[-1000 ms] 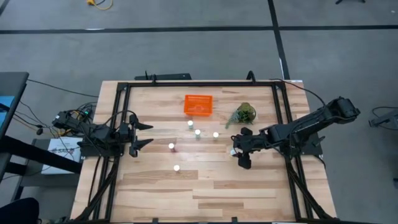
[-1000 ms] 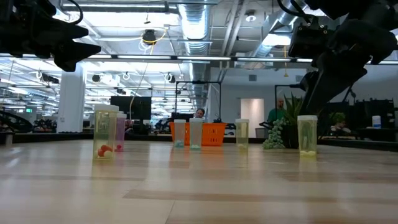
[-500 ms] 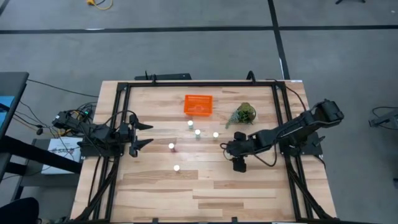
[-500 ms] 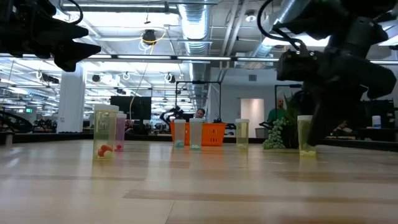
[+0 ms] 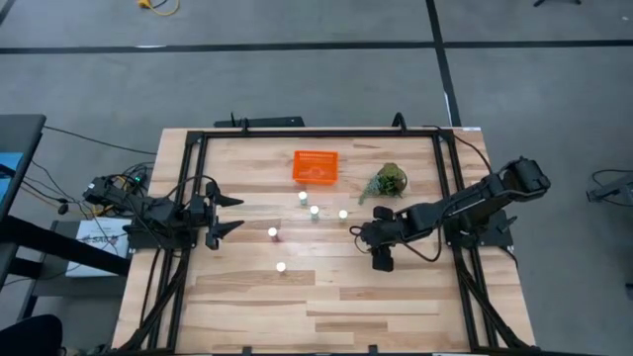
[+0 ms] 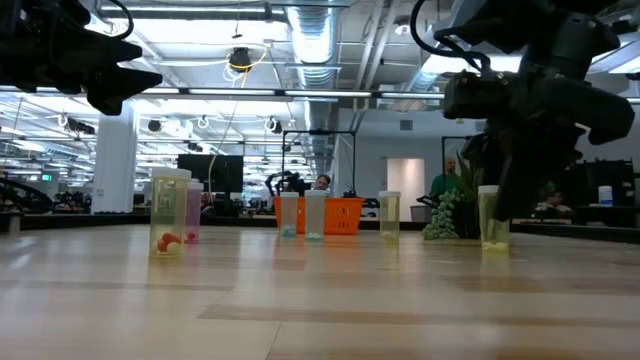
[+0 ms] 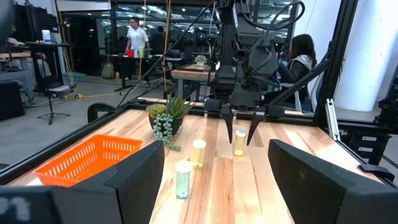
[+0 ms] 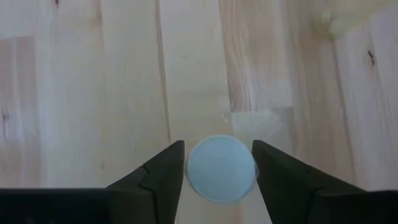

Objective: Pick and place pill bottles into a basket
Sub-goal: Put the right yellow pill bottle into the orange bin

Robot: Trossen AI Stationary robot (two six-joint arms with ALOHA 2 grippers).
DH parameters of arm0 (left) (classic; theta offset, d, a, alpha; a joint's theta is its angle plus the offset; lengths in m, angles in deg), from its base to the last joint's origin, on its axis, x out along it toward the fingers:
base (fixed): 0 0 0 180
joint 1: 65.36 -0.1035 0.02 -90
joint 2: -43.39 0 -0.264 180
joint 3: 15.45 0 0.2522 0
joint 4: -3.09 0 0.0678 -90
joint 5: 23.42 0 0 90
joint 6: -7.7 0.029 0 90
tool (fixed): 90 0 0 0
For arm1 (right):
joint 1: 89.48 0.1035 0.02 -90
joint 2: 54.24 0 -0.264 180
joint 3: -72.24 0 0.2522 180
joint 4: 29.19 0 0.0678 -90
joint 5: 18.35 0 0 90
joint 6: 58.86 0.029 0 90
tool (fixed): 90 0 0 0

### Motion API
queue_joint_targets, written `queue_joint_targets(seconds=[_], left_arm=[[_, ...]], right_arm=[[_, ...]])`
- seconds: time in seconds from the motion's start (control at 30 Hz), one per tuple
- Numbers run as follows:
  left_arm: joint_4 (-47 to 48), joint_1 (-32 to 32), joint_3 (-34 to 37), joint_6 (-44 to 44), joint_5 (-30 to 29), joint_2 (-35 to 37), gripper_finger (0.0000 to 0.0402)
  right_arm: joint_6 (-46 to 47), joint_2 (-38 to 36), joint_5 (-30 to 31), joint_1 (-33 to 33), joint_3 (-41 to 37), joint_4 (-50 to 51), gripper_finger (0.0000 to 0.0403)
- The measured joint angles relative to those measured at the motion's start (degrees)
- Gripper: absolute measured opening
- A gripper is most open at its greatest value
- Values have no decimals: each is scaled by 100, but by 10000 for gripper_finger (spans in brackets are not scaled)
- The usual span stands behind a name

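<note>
Several small pill bottles with white caps stand upright on the wooden table: three near the middle (image 5: pixel 315 210), one (image 5: pixel 272 232) to their left and one (image 5: pixel 281 266) nearer the front. My right gripper (image 5: pixel 358 231) points steeply down over another bottle (image 7: pixel 240 142). Its open fingers (image 8: pixel 163 171) stand close on either side of that bottle's white cap (image 8: pixel 221 168). The orange basket (image 5: pixel 316 166) sits at the far middle. At the table's left edge, my left gripper (image 5: pixel 233 213) waits level and open.
A small green plant (image 5: pixel 389 181) stands right of the basket, just beyond my right arm. A black frame (image 5: pixel 316 132) runs along the table's edges. Bare wood lies toward the near edge. People and furniture show in the room behind.
My right gripper has gone toward the table's left and down, tipping more steeply, and now stands around the rightmost bottle. The bottle has stayed where it was.
</note>
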Motion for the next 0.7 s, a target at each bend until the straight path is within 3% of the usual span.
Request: queue_joint_targets(seconds=[0.5,0.7], left_arm=[[-2,2,0,-2,0,-1,277],[0,0,2,-2,0,-1,277]], right_arm=[[-169,2,4,-37,-1,-14,120],[-640,7,0,-154,348,156,105]])
